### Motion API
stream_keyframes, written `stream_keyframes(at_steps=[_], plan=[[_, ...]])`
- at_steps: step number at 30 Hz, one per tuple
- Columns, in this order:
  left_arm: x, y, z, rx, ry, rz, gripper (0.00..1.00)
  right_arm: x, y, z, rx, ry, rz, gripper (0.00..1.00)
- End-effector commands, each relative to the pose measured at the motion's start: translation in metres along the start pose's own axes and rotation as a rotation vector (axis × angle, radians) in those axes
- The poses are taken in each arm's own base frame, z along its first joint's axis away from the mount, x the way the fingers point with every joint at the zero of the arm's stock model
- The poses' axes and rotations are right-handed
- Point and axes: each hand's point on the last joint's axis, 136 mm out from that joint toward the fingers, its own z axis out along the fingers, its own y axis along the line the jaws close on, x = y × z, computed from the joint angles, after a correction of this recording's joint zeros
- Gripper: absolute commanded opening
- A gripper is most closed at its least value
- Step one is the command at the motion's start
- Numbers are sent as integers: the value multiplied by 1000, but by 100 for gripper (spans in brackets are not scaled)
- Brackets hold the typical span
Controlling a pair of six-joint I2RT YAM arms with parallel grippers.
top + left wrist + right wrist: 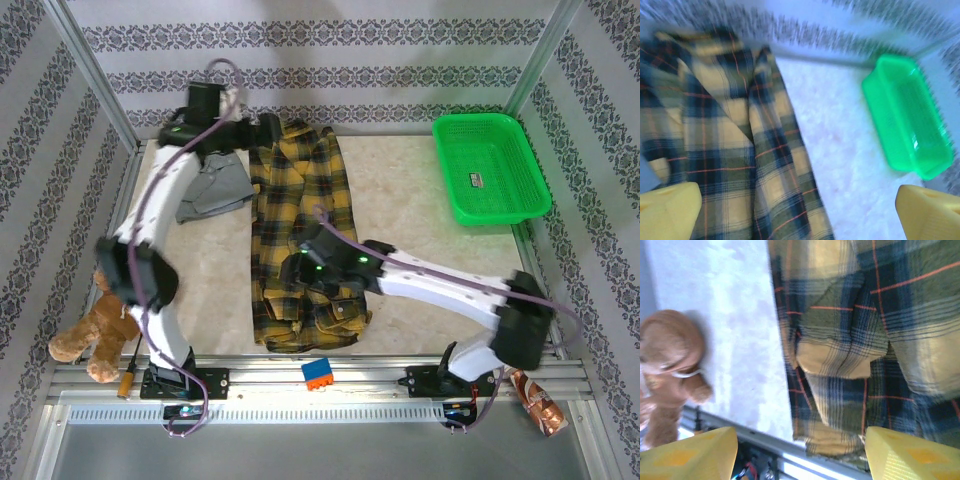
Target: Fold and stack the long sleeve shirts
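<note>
Left gripper and right gripper stand open, empty — plaid shirt part-folded, grey shirt at ten o'clock folded, nothing stacked.

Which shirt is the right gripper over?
The yellow-and-black plaid flannel, laid lengthwise in the middle; the plain grey shirt lies folded to its far left.

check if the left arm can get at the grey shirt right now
Probably yes: the open left gripper hangs right beside the grey shirt, and nothing lies on it.
</note>
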Motion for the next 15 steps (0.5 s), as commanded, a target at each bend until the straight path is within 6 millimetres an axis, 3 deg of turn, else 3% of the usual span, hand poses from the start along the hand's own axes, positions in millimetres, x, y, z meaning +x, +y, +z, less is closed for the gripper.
stream_keyframes(at_steps=[1,4,8,13,15], plan=[[52,19,-26,-86,69,-134,100,4,-60,-24,123,-19,-40,70],[110,34,-63,-149,103,-200,100,6,-87,-39,87,-1,-26,71],[201,38,-86,-151,224,-301,98,23,-128,-44,191,93,-104,70],[325,53,-97,-275,381,-302,95,54,-167,-18,209,198,-147,66],[362,58,-95,-297,435,-329,91,57,-172,-10,189,199,-141,64]])
